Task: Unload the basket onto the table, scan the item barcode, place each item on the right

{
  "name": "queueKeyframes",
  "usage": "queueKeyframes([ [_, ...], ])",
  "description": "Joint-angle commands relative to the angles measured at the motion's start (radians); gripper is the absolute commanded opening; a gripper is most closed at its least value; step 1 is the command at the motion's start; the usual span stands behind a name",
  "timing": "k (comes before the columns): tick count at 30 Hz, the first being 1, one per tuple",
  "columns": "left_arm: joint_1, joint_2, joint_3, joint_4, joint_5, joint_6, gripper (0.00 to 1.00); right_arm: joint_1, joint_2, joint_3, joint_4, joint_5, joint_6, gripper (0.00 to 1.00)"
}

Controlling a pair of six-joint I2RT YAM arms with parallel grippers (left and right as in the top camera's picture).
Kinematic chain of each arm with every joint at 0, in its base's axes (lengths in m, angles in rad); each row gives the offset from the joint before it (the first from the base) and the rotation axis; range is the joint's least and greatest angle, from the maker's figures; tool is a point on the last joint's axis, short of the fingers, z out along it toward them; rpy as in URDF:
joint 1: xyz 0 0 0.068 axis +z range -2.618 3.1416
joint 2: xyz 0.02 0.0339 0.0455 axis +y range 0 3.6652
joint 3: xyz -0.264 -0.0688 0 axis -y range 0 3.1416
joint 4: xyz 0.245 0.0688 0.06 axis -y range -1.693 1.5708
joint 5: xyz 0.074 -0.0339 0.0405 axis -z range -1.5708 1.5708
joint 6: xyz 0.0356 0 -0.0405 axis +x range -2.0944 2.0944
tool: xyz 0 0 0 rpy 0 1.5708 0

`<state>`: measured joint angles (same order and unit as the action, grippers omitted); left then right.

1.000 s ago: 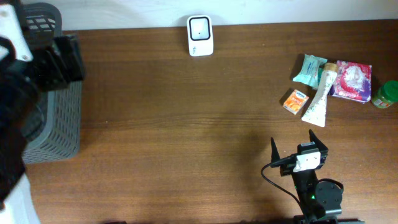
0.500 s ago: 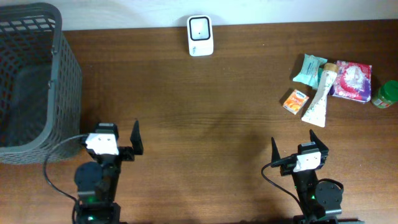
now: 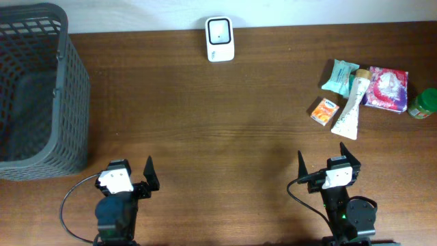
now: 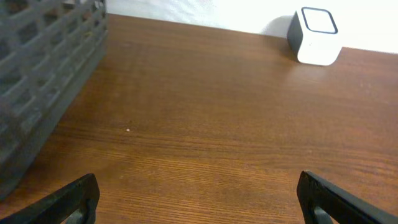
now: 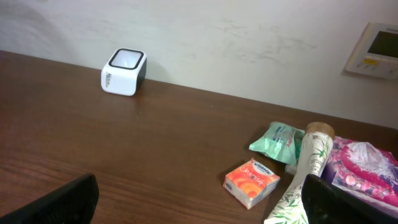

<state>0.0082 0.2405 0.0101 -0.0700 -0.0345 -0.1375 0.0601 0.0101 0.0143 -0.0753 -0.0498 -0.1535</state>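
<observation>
The white barcode scanner stands at the table's far edge, also seen in the left wrist view and right wrist view. The items lie in a cluster at the far right: an orange tissue pack, a teal packet, a bamboo-print tube, a pink packet and a green jar. My left gripper is open over bare wood at the front left. My right gripper is open at the front right, short of the orange pack. Neither holds anything.
A dark grey mesh basket stands at the table's left side, just beyond my left gripper. A white wall panel hangs behind the table on the right. Bare brown tabletop stretches between the two arms and the scanner.
My left arm has come down from over the basket at the upper left to the front left of the table, uncovering the basket. The right arm and the items have not moved.
</observation>
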Motion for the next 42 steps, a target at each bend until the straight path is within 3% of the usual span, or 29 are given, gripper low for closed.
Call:
queueKeyframes([
  [1,0.001,-0.106,-0.002,-0.011,-0.030,-0.026,0.99,0.005,-0.007,-0.009,0.000,0.005,0.011,0.99],
  [5,0.001,-0.234,-0.002,-0.014,-0.007,0.119,0.99,0.005,-0.007,-0.009,0.000,0.005,0.011,0.99],
  [9,0.001,-0.236,-0.002,-0.014,-0.003,0.200,0.99,0.005,-0.007,-0.009,0.000,0.005,0.011,0.99],
  [42,0.001,-0.233,-0.001,-0.013,-0.007,0.199,0.99,0.005,-0.007,-0.009,-0.001,0.002,0.012,0.99],
])
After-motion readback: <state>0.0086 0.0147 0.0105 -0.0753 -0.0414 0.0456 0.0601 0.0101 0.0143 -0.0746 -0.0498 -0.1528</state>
